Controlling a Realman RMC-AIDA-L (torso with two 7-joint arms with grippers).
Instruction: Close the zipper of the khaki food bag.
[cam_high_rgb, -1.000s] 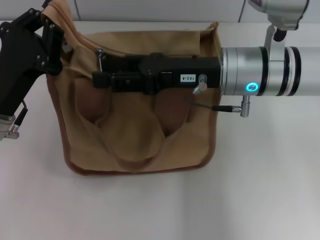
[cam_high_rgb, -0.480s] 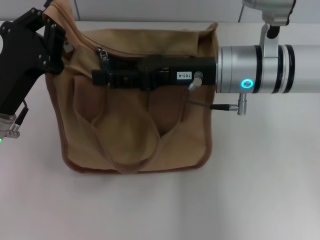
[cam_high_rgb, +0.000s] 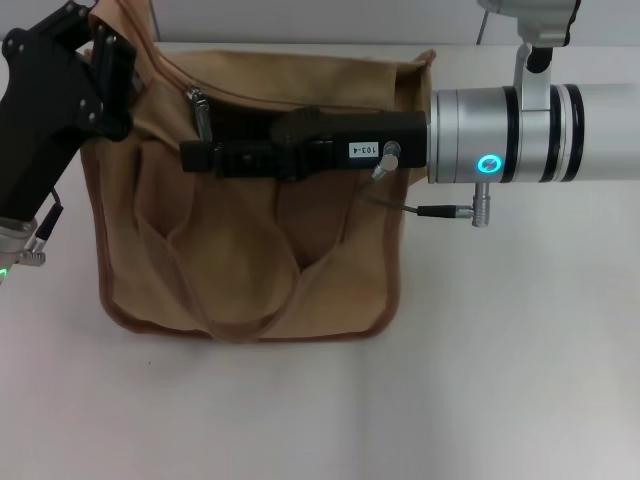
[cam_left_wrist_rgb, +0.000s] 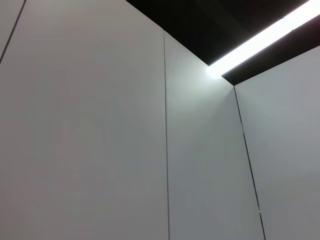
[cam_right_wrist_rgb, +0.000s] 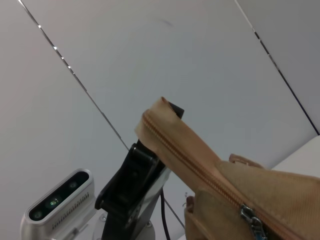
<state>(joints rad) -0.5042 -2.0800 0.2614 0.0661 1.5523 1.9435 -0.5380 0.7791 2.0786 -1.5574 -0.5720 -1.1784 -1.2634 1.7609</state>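
Observation:
The khaki food bag (cam_high_rgb: 250, 260) lies on the white table in the head view, handles (cam_high_rgb: 240, 325) toward me. My left gripper (cam_high_rgb: 108, 45) is at the bag's far left corner, shut on the fabric end of the zipper (cam_right_wrist_rgb: 190, 160). That end rises beside its black finger (cam_right_wrist_rgb: 135, 175) in the right wrist view. My right gripper (cam_high_rgb: 192, 155) reaches across the bag's top from the right. It is open at the silver pull tab (cam_high_rgb: 197, 108), which also shows in the right wrist view (cam_right_wrist_rgb: 248, 212).
The white table (cam_high_rgb: 500, 380) spreads in front and to the right of the bag. A thin cable (cam_high_rgb: 420, 210) hangs under my right wrist. The left wrist view shows only wall panels and a ceiling light (cam_left_wrist_rgb: 260, 42).
The bag has shifted to the left and its lower edge has swung left. My left gripper has risen a little with the bag's corner. My right gripper has edged left.

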